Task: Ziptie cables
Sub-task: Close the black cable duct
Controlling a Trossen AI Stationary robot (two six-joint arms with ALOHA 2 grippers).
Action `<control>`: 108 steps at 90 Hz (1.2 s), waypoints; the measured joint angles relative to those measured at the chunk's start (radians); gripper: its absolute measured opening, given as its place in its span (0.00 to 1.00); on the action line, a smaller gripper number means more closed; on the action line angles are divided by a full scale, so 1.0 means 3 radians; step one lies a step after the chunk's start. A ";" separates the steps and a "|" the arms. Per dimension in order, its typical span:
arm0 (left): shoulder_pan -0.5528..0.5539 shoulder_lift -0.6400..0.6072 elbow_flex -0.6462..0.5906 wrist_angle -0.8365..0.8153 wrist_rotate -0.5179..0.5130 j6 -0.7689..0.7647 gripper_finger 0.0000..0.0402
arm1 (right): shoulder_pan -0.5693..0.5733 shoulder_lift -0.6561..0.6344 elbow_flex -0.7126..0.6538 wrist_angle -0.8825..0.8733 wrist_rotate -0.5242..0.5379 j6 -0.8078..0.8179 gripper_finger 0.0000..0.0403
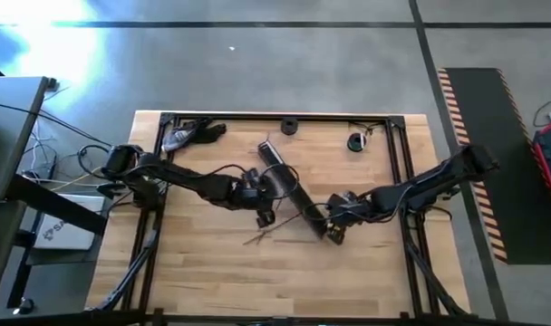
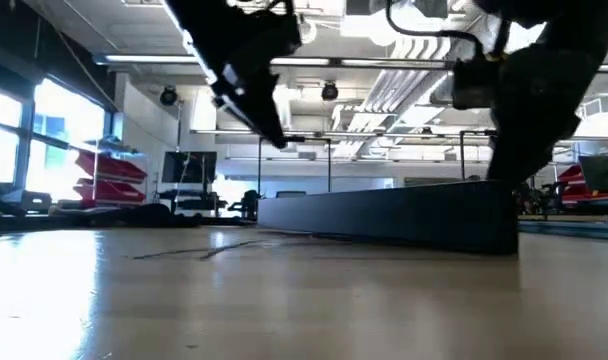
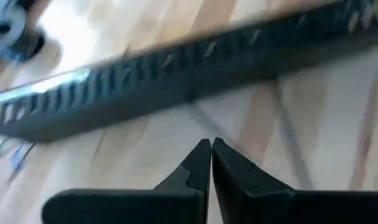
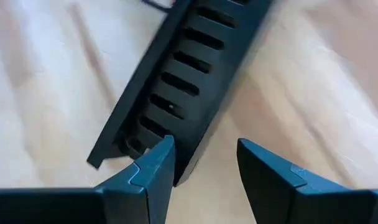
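Two arms are over your wooden table (image 1: 203,272), and between them lies one long black slotted strip (image 1: 292,192), running on a slant from near the far middle of the table toward the right gripper. No readable writing shows anywhere on the strip, the arms or the table; a pale box (image 1: 60,231) off the left edge carries a mark too small to make out.

Your left gripper (image 1: 265,215) hangs just beside the strip, on its left. In the left wrist view its fingertips (image 3: 204,155) are pressed together with nothing between them, and the strip (image 3: 176,81) crosses the picture beyond them.

Your right gripper (image 1: 333,234) sits at the near end of the strip. In the right wrist view its fingers (image 4: 155,163) are spread, and the strip's end (image 4: 176,93) lies just ahead of them, partly in front of one finger; you cannot tell whether it touches.

The cables (image 1: 274,235) lie loose on the table as a few thin strands, too fine to count, just nearer you than the left gripper and to the left of the right one, touching neither as far as you can see. From the low view they show as faint lines flat on the wood (image 2: 214,248).

Two small dark objects (image 1: 289,126) and (image 1: 356,141) rest near the far edge, and one dark clump (image 1: 192,134) lies at the far left corner.
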 joint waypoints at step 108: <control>-0.0058 -0.0707 -0.1121 -0.0156 0.0215 0.0971 0.07 | -0.0074 -0.0614 0.0058 -0.1360 0.0804 -0.0391 0.39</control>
